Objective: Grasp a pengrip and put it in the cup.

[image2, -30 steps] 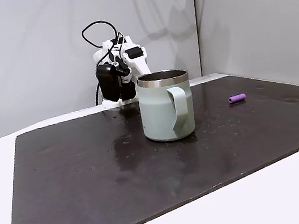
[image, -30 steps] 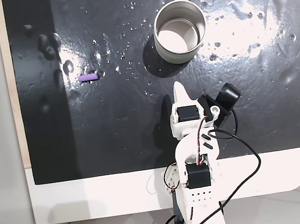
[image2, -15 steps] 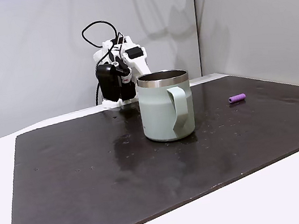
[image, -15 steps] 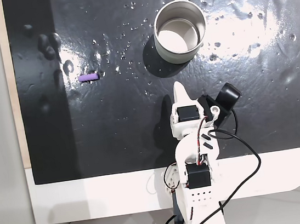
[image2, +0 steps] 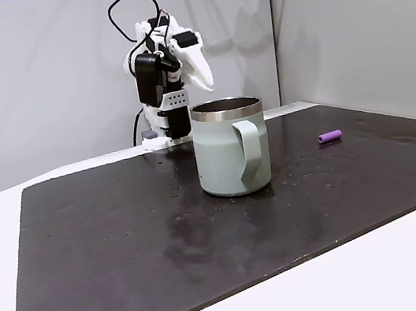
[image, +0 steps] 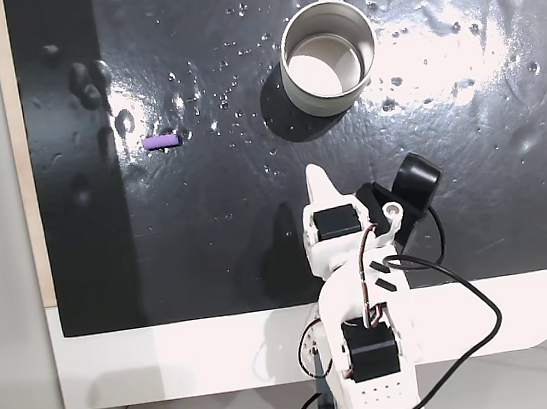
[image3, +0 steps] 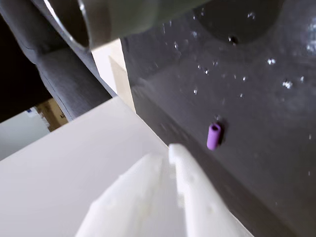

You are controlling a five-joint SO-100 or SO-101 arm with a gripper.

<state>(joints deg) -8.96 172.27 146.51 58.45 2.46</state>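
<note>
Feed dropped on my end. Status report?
End effector empty, jaws shut, short of the cup. Pengrip lying on the mat, untouched. Nothing between arm and pengrip.

A black mat (image2: 126, 241) glistening with droplets covers most of a white table (image2: 387, 269). Behind it, from nine to three o'clock, stand plain grey wall panels (image2: 34, 73).

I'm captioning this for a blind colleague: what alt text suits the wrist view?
A small purple pengrip lies alone on a dark, speckled mat, just beyond the blurred white gripper rising from the bottom edge. The cup sits at the top edge.
</note>
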